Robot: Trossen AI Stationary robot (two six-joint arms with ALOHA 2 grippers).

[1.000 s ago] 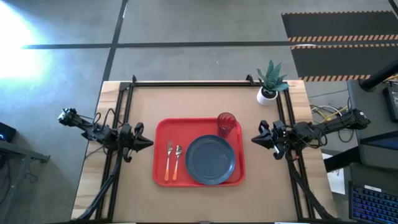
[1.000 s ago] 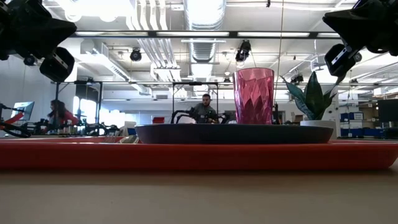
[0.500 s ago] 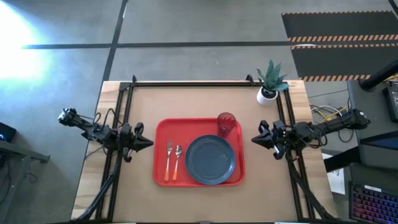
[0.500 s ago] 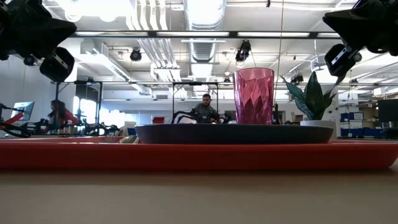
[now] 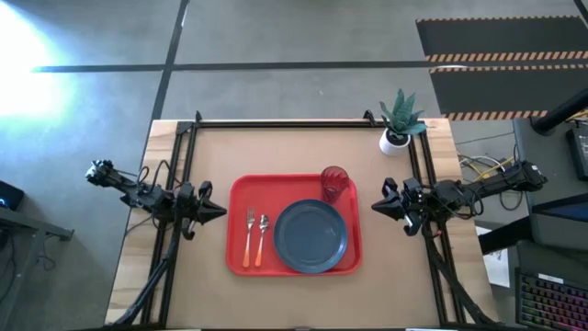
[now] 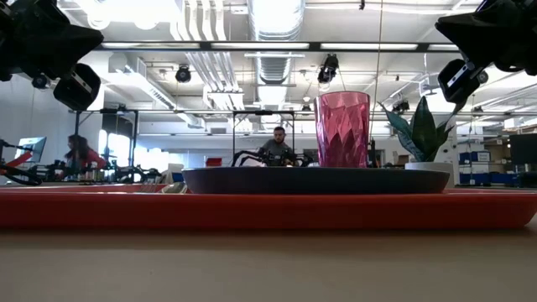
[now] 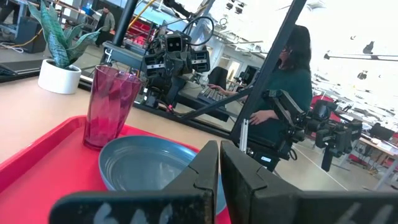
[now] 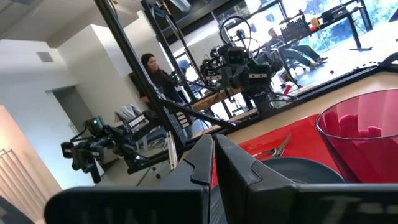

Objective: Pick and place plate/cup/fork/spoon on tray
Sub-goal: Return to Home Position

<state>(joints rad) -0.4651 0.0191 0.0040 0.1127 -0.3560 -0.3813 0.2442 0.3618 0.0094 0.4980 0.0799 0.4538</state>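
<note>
Beside tray edges, well apart: left gripper, right gripper, fingers closed, empty.

Grey concrete floor crossed by dark lines, with striped hazard tape at upper right. Bright glare washes the upper left. Overhead, white ducts and ceiling lights; people sit at distant desks.

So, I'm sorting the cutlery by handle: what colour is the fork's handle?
Orange, with silver tines; the fork shows best in the high view.
</note>
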